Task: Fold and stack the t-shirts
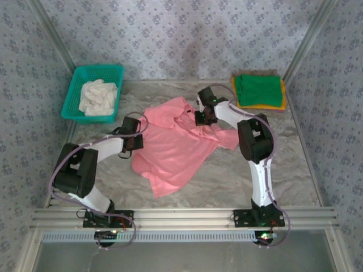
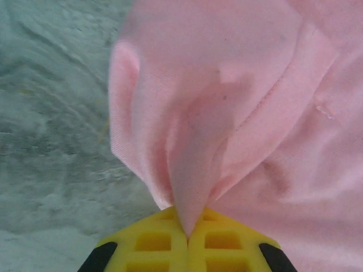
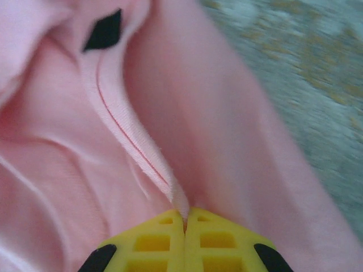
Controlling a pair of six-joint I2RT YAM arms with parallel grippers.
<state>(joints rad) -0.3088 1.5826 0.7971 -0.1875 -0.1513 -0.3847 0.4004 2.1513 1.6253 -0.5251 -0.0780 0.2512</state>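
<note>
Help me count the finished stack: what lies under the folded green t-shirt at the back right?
An orange-yellow t-shirt, showing only as a strip along the near and left edges of the green t-shirt. The rest of it, and anything beneath, is covered.

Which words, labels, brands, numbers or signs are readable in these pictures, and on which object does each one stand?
None can be read. The salmon-pink cloth t-shirt shows no print, and the dark patch by its neckline carries no legible marks. The teal plastic mesh basket is blank too.
</note>
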